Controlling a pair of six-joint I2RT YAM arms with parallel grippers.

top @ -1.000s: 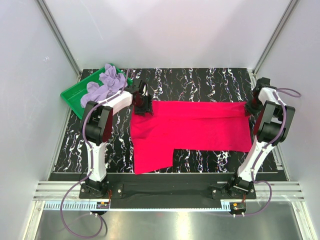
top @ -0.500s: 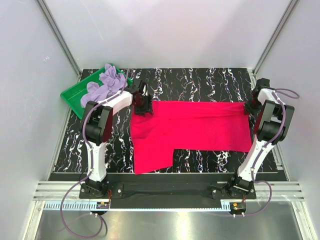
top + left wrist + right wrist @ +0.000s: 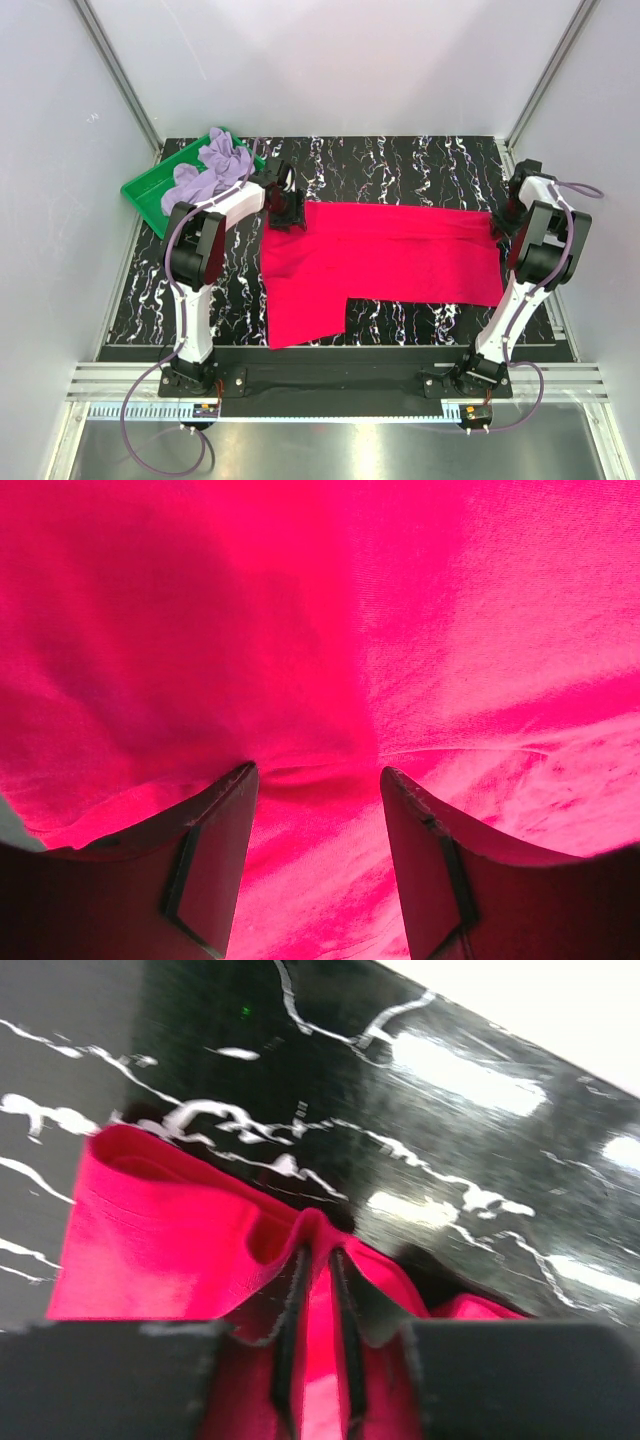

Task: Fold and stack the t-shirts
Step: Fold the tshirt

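The crimson t-shirt (image 3: 380, 255) lies spread flat on the black marbled table (image 3: 400, 160), with one sleeve hanging toward the near edge. My left gripper (image 3: 283, 210) rests at its far-left corner. In the left wrist view this gripper (image 3: 315, 770) stands open, jaws apart over the red cloth (image 3: 400, 600). My right gripper (image 3: 503, 215) is at the shirt's far-right corner. In the right wrist view its jaws (image 3: 318, 1245) are slightly parted, and a raised ridge of red cloth (image 3: 150, 1240) lies between them. The lavender t-shirt (image 3: 208, 168) sits crumpled in the tray.
A green plastic tray (image 3: 140, 190) sits at the table's far-left corner, partly over the edge. White walls and metal frame posts close in the table on three sides. Bare marbled surface (image 3: 450, 1130) shows beyond the shirt's far edge.
The right gripper's jaws have parted a little and the shirt's far-right corner has slackened from a pulled point. The left arm has not moved.
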